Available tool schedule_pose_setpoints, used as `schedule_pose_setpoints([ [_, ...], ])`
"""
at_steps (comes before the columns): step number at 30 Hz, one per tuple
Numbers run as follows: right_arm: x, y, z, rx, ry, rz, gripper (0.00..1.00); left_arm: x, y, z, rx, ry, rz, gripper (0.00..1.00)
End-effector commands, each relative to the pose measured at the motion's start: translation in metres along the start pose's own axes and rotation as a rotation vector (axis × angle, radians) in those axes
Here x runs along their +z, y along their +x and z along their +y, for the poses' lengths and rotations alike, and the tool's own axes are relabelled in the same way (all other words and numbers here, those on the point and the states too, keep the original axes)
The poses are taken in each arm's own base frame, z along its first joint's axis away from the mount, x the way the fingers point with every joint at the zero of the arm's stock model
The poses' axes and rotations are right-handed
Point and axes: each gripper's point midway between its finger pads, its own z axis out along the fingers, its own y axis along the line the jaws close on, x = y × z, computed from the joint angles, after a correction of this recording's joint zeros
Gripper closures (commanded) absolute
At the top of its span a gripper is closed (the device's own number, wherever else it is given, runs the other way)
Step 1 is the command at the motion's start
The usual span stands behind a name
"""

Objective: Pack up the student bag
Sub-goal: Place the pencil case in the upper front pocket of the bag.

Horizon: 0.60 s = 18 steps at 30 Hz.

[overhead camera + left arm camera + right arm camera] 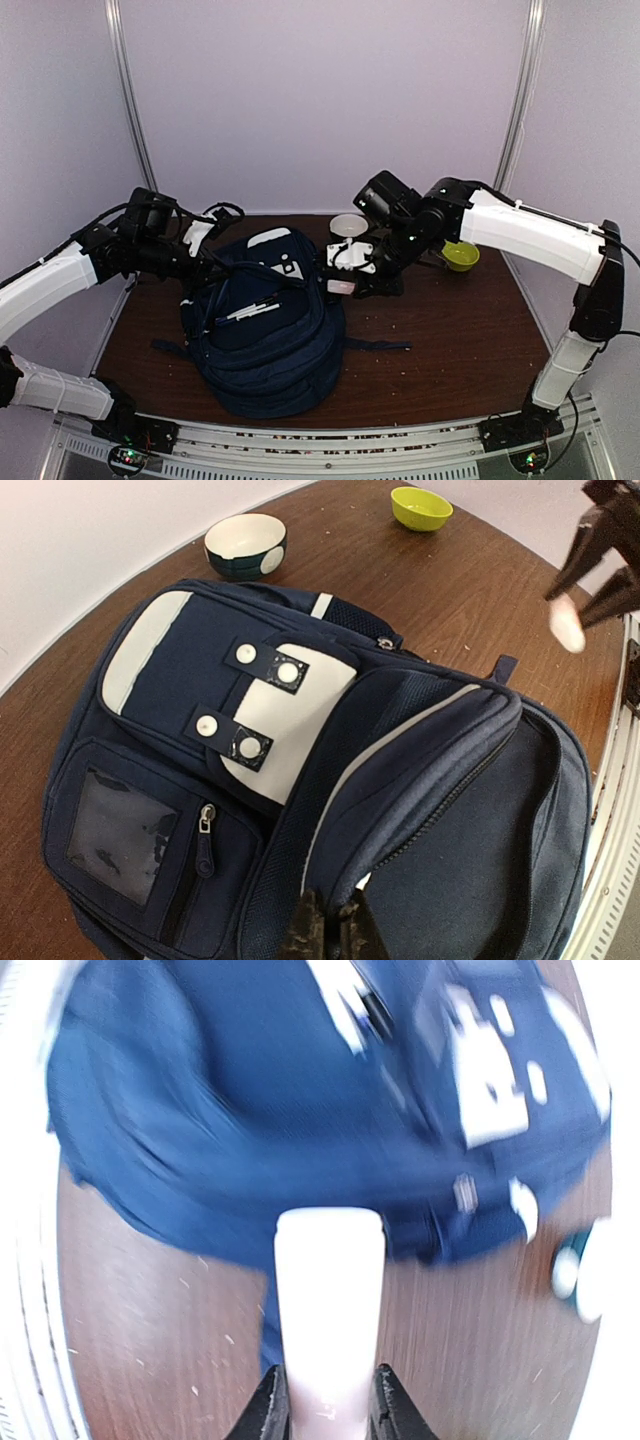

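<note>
Two grippers engaged; my left gripper [325, 935] is clenched on the zip rim of the student bag [265, 340], which lies front-up mid-bench; my right gripper [325, 1405] is grasping a white tube [328, 1300] beside the bag's top. Step in hand, I judge: tube into the main compartment; best done with the rim lifted so the mouth gapes, tube brought over the gap, let go only once inside. Top view shows pens [250, 311] in the opening, unseen from the left wrist; the right wrist view shows the tube seated between my fingers, though the bag there is blurred.
</note>
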Motion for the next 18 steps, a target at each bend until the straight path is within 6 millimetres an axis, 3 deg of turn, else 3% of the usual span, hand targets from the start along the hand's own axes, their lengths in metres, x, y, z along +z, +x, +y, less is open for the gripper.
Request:
schedule_pose_setpoints([
  [1, -0.013, -0.053, 0.034, -0.167, -0.013, -0.037, 0.78, -0.005, -0.031, 0.014, 0.011, -0.05, -0.113, 1.0],
  [3, -0.013, -0.08, 0.046, -0.24, -0.007, -0.057, 0.78, -0.005, -0.03, 0.013, 0.009, -0.048, -0.112, 1.0],
  [7, 0.007, -0.123, 0.069, -0.381, 0.023, -0.064, 0.79, -0.006, -0.03, 0.014, 0.017, -0.056, -0.113, 1.0],
  [13, 0.054, -0.137, 0.072, -0.526, 0.124, 0.023, 0.8, -0.011, -0.031, 0.014, 0.024, -0.067, -0.124, 1.0],
  [18, 0.061, -0.141, 0.063, -0.543, 0.163, 0.028, 0.8, -0.011, -0.032, 0.013, 0.024, -0.06, -0.124, 1.0],
])
